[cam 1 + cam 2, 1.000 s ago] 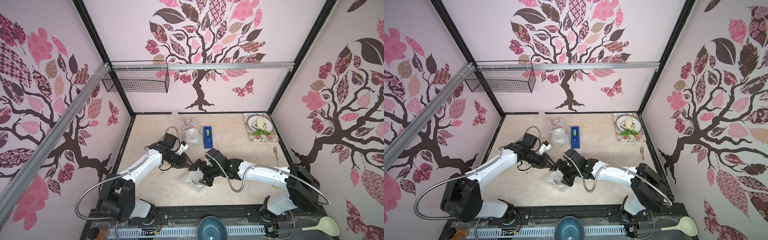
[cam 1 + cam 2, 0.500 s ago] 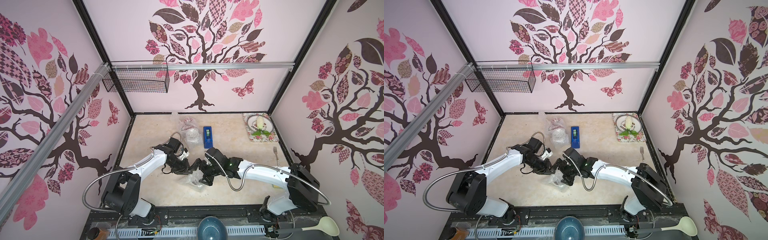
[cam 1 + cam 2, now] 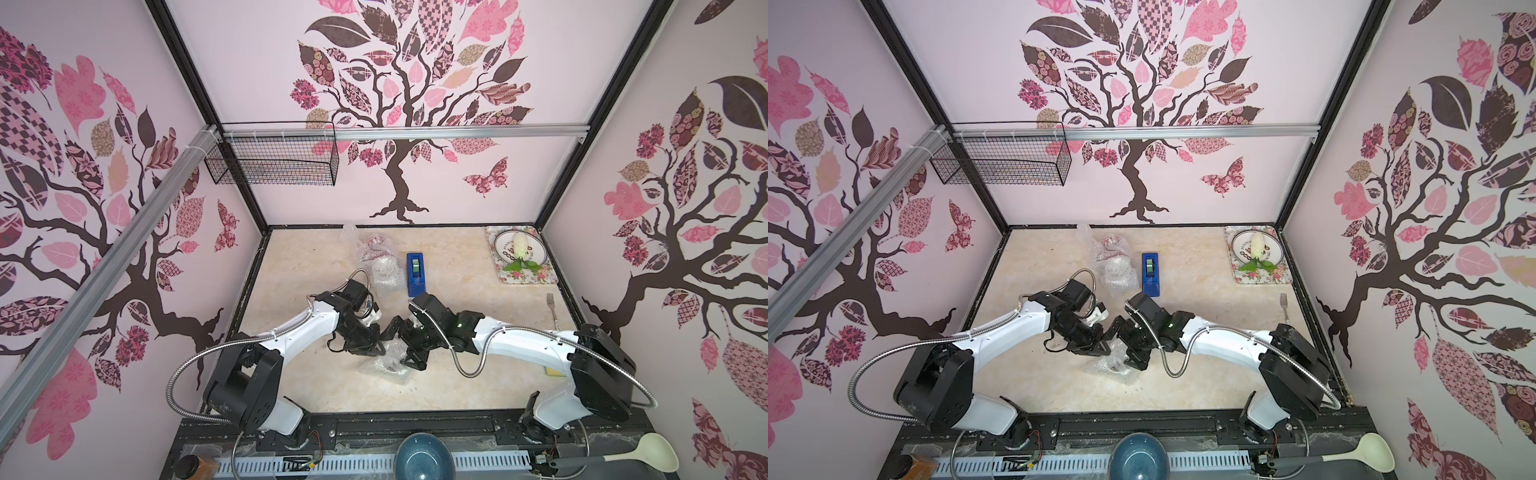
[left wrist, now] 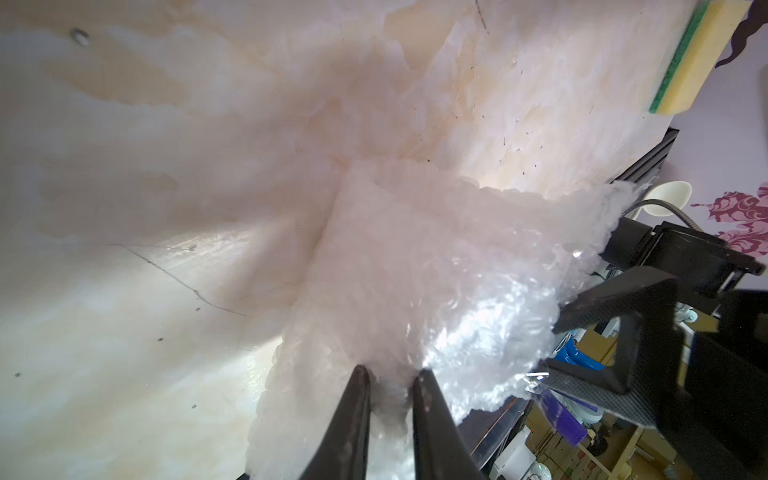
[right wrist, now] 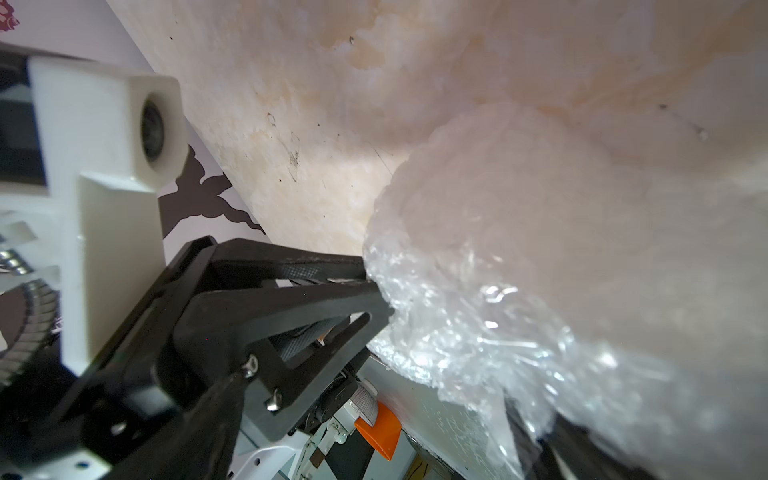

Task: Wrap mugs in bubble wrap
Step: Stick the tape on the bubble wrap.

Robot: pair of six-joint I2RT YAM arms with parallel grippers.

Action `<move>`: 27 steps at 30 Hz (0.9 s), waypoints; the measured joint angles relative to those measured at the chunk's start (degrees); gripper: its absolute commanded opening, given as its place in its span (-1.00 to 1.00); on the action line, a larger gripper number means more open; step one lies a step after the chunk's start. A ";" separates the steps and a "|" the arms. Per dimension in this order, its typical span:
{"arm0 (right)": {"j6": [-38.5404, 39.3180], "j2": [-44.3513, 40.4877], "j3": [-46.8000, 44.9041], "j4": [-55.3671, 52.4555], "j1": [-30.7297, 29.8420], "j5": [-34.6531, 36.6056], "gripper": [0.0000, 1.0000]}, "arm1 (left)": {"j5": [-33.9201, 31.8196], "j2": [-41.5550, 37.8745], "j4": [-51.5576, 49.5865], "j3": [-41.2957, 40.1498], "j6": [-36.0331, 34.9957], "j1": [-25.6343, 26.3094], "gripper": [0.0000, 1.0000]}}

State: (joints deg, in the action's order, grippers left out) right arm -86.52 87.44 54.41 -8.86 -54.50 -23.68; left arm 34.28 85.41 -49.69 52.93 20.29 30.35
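Observation:
A crumpled bundle of bubble wrap (image 3: 384, 365) lies on the table between both arms. A dark shape shows through it; no mug shows plainly. My left gripper (image 4: 391, 372) is shut on a fold of this bubble wrap (image 4: 415, 270), its fingers nearly together. My right gripper (image 3: 405, 353) stands open at the bundle's right side, and its spread fingers (image 4: 590, 309) touch the wrap's edge. In the right wrist view the wrap (image 5: 540, 249) covers only one of that gripper's own fingers. Two wrapped bundles sit at the back, one reddish (image 3: 376, 249) and one pale (image 3: 388, 272).
A blue tape dispenser (image 3: 415, 274) stands beside the back bundles. At the back right is a floral tray (image 3: 550, 279) with a plate, and a fork (image 3: 552, 309) lies near the right wall. A yellow-green sponge (image 4: 685, 58), a blue bowl (image 3: 419, 457) and a ladle (image 3: 648, 453) are near the front.
My left gripper has come forward and down to the bundle, and its jaws have narrowed onto the wrap. The right gripper has stayed wide open in place.

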 measured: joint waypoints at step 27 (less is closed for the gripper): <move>-5.03 -2.93 -0.85 -3.56 -0.31 3.80 0.99 | -10.71 -0.07 -4.15 5.11 10.47 6.03 -1.00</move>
State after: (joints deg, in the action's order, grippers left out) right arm -91.55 84.51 53.56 -12.43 -54.81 -19.88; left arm 23.57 85.34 -53.84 58.04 30.76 36.38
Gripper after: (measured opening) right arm 0.994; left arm 0.051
